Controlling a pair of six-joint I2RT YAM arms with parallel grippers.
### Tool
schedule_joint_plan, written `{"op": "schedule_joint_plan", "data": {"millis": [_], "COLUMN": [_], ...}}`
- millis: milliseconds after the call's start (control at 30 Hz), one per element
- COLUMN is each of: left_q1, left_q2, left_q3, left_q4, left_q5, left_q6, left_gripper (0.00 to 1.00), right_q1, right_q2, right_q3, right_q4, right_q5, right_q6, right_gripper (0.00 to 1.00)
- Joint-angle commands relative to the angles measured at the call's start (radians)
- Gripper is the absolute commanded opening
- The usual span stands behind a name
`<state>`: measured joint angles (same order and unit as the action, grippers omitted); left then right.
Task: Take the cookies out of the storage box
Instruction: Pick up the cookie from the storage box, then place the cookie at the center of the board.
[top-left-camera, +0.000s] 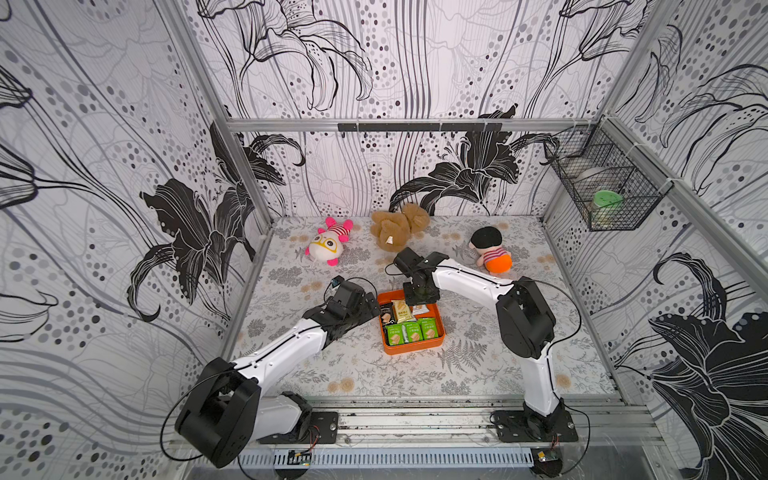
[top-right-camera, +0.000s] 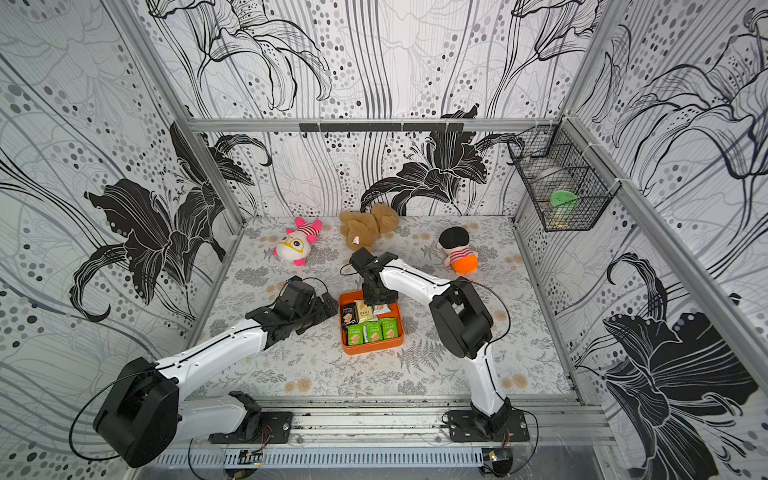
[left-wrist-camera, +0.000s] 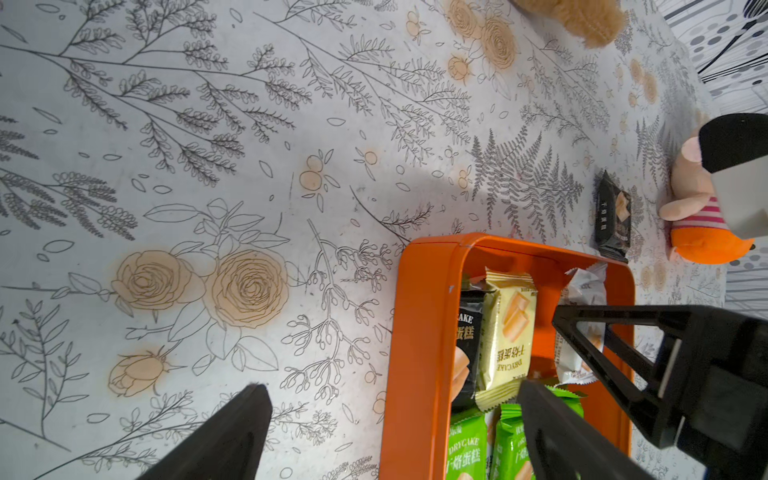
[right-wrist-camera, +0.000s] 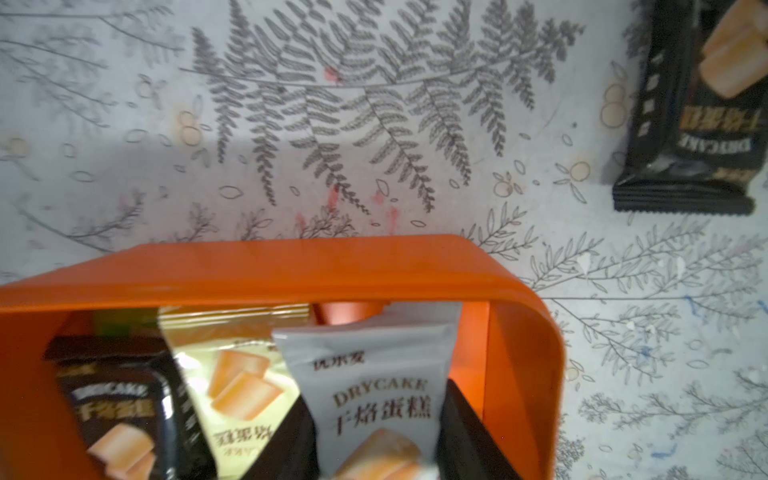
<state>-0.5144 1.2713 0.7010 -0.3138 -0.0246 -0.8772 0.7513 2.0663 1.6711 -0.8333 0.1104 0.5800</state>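
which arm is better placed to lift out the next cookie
Right. The right gripper is down in the orange box, closed on the white packet. The left gripper hangs open at the box's edge, holding nothing.

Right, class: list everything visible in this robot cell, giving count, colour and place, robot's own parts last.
table: one, grey floral, cell floor
storage box: one, orange, mid-table
green cookies: at least three, box's near row
cream cookie: one, pale yellow, in box behind the greens
black cookie: at least one, box's left side
white cookie: one, far right of box
loose black cookie: one, on table beyond box
pink-and-white plush: one, back left
brown plush: one, back middle
doll: one, black hair, orange shorts, back right
wire basket: one, black, right wall
left end effector: open, at box's left edge
right end effector: shut on the white cookie
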Motion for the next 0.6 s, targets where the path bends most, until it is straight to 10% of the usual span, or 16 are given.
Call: {"op": "schedule_joint_plan", "data": {"millis": [0,567], "left_q1": [0.007,0.006], "left_q2": [0.010,0.148], "left_q3": [0.036,0.218], "left_q4": [0.020,-0.012], "left_q5": [0.018,0.081], "left_q6": [0.026,0.053], "left_gripper": [0.97,0.97], "right_q1": [-0.001,-0.093], "right_q2": [-0.058,-0.292], "right_q3": [-0.025,-0.172], "right_q4": [0.028,0.071], "right_q5": [-0.060,-0.049], "right_q6": [-0.028,-0.105], "right_gripper": [0.42,0.42]}}
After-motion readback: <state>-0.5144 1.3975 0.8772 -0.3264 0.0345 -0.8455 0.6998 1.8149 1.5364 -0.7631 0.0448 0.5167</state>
